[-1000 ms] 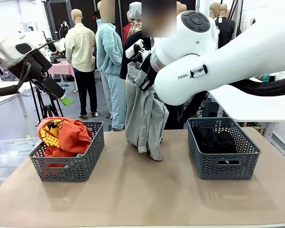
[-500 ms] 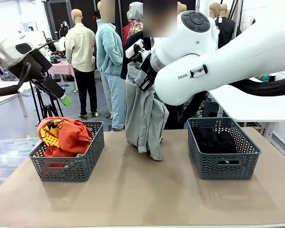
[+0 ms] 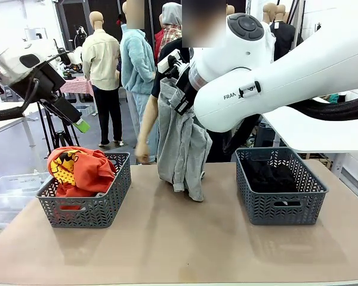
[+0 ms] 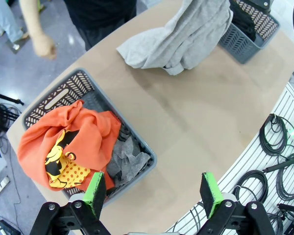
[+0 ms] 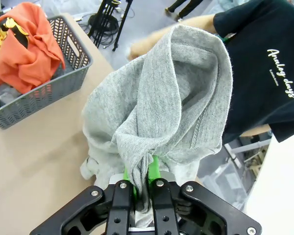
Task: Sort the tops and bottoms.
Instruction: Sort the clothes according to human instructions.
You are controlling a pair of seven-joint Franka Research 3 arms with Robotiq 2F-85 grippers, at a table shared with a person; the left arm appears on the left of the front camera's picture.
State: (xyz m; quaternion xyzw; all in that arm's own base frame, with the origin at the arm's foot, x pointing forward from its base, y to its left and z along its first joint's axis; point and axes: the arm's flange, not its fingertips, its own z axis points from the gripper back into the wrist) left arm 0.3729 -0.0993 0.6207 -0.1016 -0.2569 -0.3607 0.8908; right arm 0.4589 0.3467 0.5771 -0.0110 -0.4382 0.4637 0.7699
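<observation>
My right gripper is shut on a light grey sweatshirt, which hangs in folds over the table's far middle, its hem near the tabletop. The left basket holds the orange T-shirt with a yellow print on top of a mottled darker grey piece. High above that basket my left gripper stands open, nothing between its fingers. A black garment lies in the right basket.
A person in a black T-shirt with white script stands at the far edge, one hand hanging beside the sweatshirt. Cables lie along the table's near side. Clear bins sit at the left.
The person's arm and hand have come down into view beside the hanging sweatshirt. Both arms and the garments are where they were.
</observation>
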